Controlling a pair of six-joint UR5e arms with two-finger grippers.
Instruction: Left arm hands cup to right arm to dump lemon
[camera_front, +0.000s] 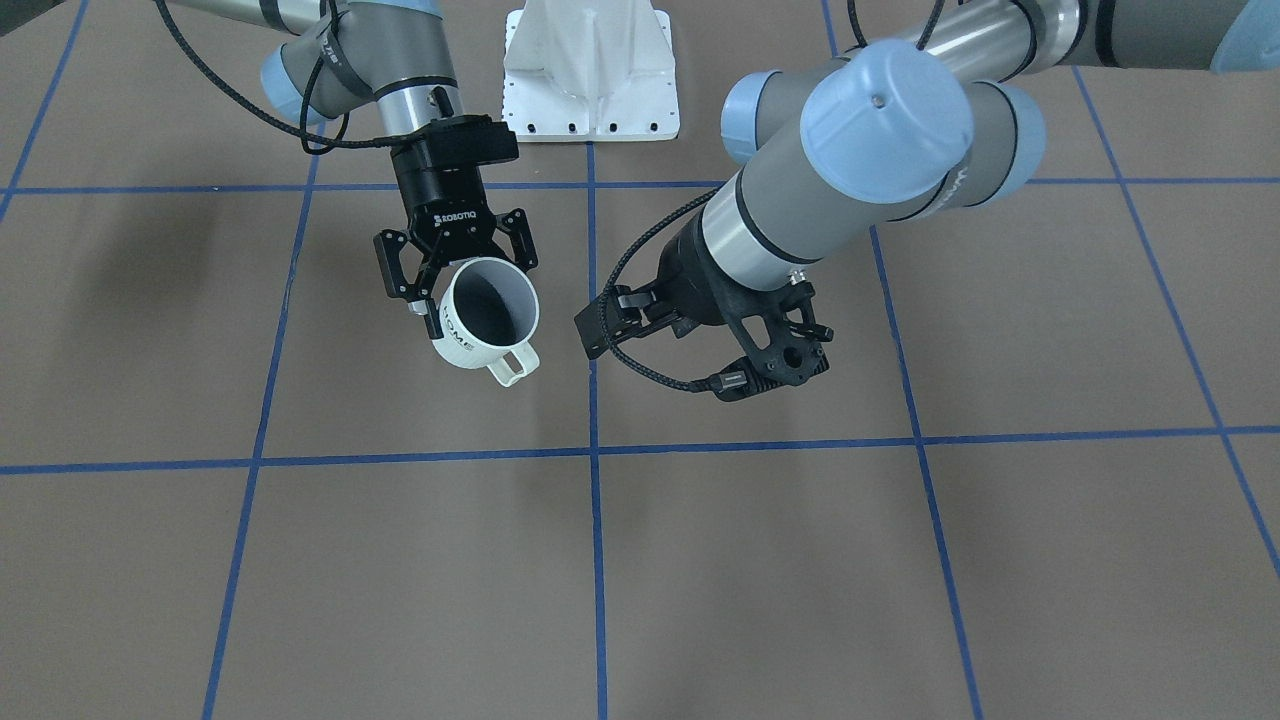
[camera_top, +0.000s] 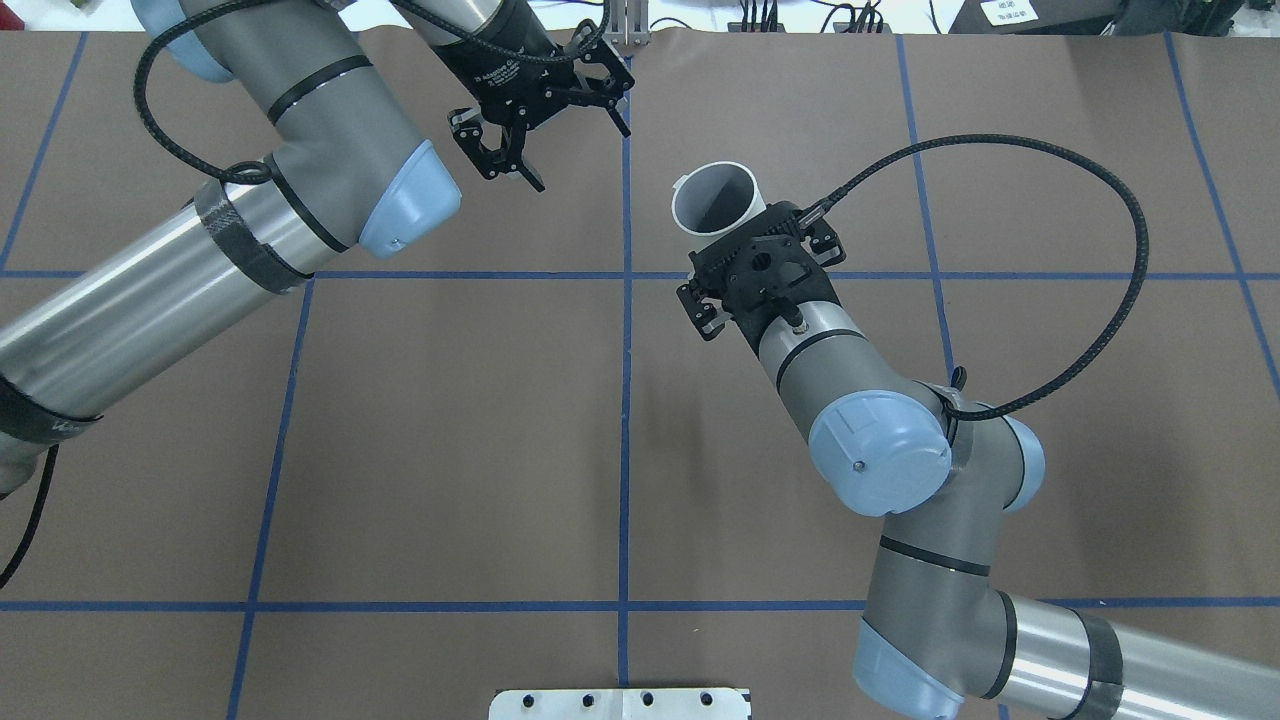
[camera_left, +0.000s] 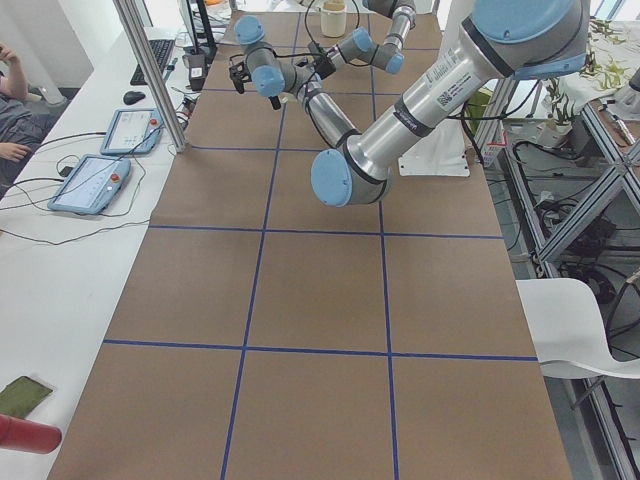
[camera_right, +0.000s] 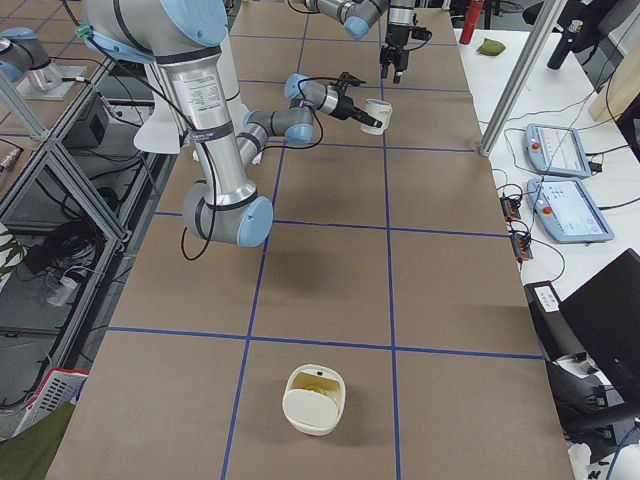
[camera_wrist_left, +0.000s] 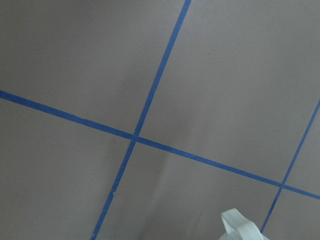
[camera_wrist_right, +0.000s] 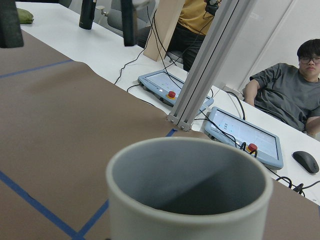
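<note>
My right gripper (camera_front: 462, 272) is closed around the cup (camera_front: 485, 315), its body between my fingers, and holds it off the table (camera_front: 760, 560). The cup is tilted, with the mouth up and toward the front camera. Its handle (camera_front: 513, 365) is on the low side, pointing away from my palm. "HOME" lettering shows on the outer wall below the rim. The inside is grey. My right wrist view shows only the upper wall and the bottom is hidden, so I can't tell if the lemon is in there.

My left gripper (camera_top: 580, 155) is spread wide and holds nothing. It sits beside the cup with a clear gap, not touching. Both grippers hang over the table's middle, near a blue tape line (camera_front: 594, 520).

In the right-side view a white tub (camera_right: 315, 418) sits on the table well apart from both arms. Something pale yellow is inside it; I can't tell what. A white base plate (camera_front: 590, 100) is at my base.
</note>
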